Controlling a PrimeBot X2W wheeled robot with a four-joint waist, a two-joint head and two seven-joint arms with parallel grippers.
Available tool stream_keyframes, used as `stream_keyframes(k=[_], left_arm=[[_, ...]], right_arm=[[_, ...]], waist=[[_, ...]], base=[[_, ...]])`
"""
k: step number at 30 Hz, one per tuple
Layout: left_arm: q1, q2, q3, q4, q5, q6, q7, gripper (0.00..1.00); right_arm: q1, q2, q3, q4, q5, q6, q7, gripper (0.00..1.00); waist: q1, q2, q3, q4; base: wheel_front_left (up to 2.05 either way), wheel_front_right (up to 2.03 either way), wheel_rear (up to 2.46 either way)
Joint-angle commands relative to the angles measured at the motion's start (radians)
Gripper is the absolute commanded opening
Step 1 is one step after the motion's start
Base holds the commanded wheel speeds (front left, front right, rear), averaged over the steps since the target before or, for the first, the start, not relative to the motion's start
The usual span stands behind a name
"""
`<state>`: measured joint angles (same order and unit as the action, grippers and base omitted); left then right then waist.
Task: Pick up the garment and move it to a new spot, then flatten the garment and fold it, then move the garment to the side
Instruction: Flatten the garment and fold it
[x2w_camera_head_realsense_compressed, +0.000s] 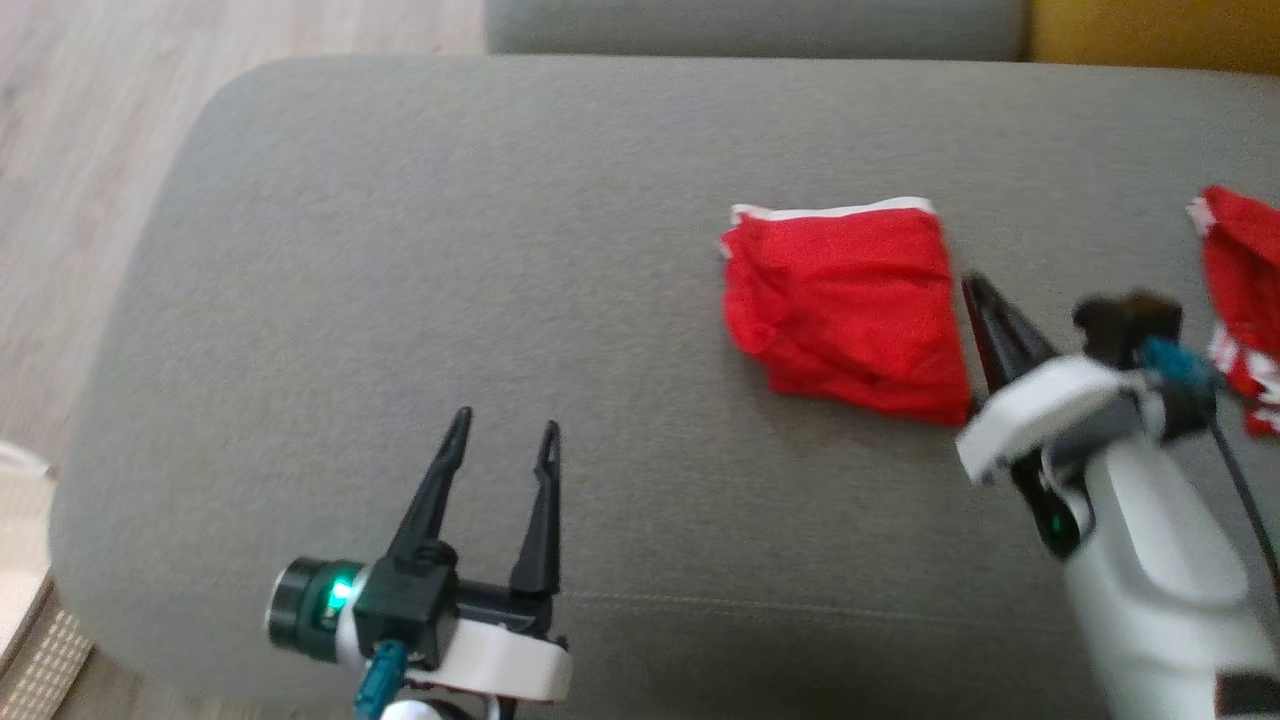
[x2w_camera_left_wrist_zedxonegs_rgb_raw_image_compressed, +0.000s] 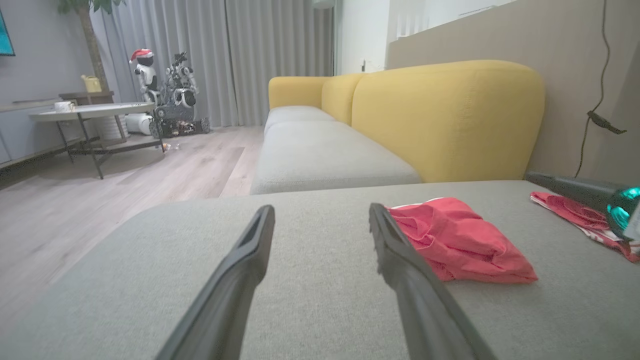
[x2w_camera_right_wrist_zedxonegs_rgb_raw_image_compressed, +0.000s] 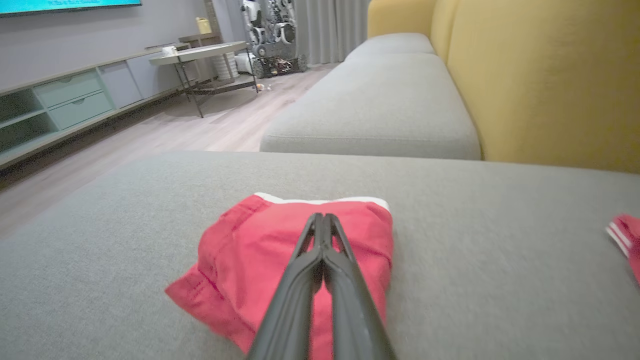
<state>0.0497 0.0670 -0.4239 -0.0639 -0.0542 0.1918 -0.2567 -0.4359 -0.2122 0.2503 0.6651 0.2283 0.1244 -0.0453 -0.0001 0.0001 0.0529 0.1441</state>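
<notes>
The garment (x2w_camera_head_realsense_compressed: 840, 300) is a red folded piece with a white band along its far edge, lying on the grey sofa cushion (x2w_camera_head_realsense_compressed: 450, 250). It also appears in the left wrist view (x2w_camera_left_wrist_zedxonegs_rgb_raw_image_compressed: 460, 240) and the right wrist view (x2w_camera_right_wrist_zedxonegs_rgb_raw_image_compressed: 240, 250). My right gripper (x2w_camera_head_realsense_compressed: 970, 285) is shut, fingers pressed together, tips just off the garment's right edge; from the wrist its tip (x2w_camera_right_wrist_zedxonegs_rgb_raw_image_compressed: 320, 217) overlaps the cloth and I see nothing pinched. My left gripper (x2w_camera_head_realsense_compressed: 505, 430) stands open over bare cushion to the garment's near left, nothing between its fingers (x2w_camera_left_wrist_zedxonegs_rgb_raw_image_compressed: 250, 250).
A second red cloth with white stripes (x2w_camera_head_realsense_compressed: 1240, 300) lies at the cushion's right edge. A yellow backrest (x2w_camera_left_wrist_zedxonegs_rgb_raw_image_compressed: 450, 115) rises behind the seat. Wooden floor (x2w_camera_head_realsense_compressed: 70, 150) lies beyond the cushion's left edge, with a side table (x2w_camera_left_wrist_zedxonegs_rgb_raw_image_compressed: 90, 112) further off.
</notes>
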Motion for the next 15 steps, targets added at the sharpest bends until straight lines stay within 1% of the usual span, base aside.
stream_keyframes(k=[1,7,9,10,15], left_arm=[[-0.054,-0.001,0.016,-0.032,0.007,-0.008,-0.005,1.00],[-0.078,-0.008,-0.013,-0.018,0.002,-0.019,-0.005,1.00],[-0.083,-0.010,-0.017,-0.011,0.001,-0.019,-0.005,1.00],[-0.083,-0.010,-0.017,-0.011,0.001,-0.019,-0.005,1.00],[-0.090,-0.012,-0.022,-0.002,0.000,-0.015,-0.005,1.00]], right_arm=[[-0.092,-0.003,0.035,0.022,-0.034,0.006,-0.032,0.00],[-0.214,0.000,0.071,0.273,-0.073,0.006,-0.060,0.00],[-0.235,0.012,0.083,0.342,-0.073,0.006,-0.072,0.00],[-0.235,0.012,0.083,0.342,-0.073,0.006,-0.072,0.00],[-0.255,0.075,0.111,0.467,-0.045,0.006,-0.109,0.00]], waist=[[0.0001,-0.0001,0.028,0.044],[0.0001,-0.0001,0.063,0.117],[0.0001,-0.0001,0.067,0.132],[0.0001,-0.0001,0.067,0.132],[0.0001,-0.0001,0.064,0.145]], base=[[0.00,0.00,0.00],[0.00,0.00,0.00],[0.00,0.00,0.00],[0.00,0.00,0.00],[0.00,0.00,0.00]])
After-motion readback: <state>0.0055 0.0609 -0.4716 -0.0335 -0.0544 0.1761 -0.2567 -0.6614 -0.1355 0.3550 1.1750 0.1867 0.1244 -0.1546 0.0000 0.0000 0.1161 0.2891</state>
